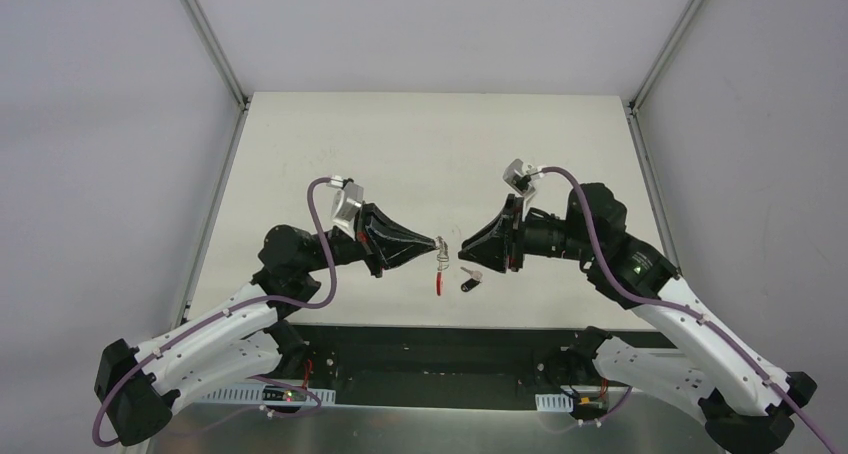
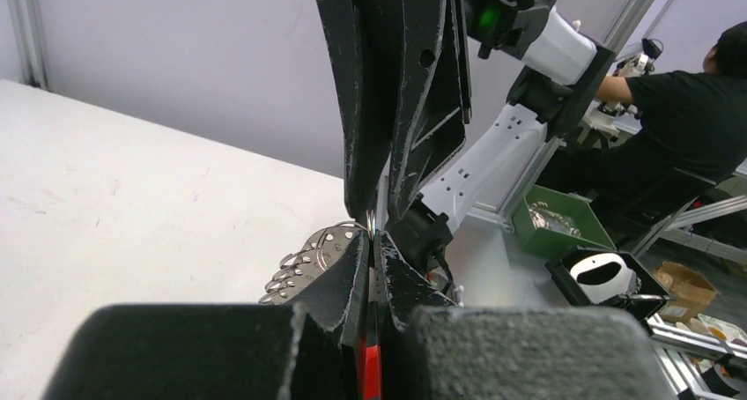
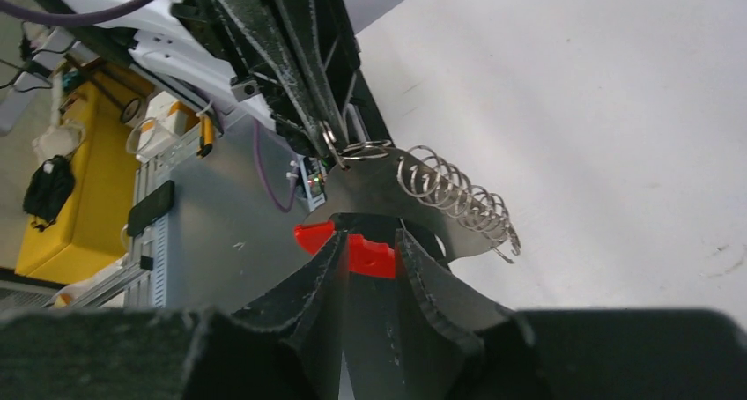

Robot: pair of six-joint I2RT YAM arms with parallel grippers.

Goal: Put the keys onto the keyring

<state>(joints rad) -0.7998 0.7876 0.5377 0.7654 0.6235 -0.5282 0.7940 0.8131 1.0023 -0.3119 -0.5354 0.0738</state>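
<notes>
My left gripper is shut on the keyring's thin wire ring and holds it above the table. The red crescent hangs below it. In the left wrist view the left gripper pinches the ring, with the silver coil bunch to its left and the red piece below. My right gripper faces it tip to tip, jaws slightly apart and empty. In the right wrist view the right gripper has the red crescent just beyond its tips. The keys, one with a black tag, lie on the table under the right gripper.
The white table has metal frame posts at its far corners. A black strip runs along its near edge. Off the table, in the left wrist view, a green bin stands near a seated person.
</notes>
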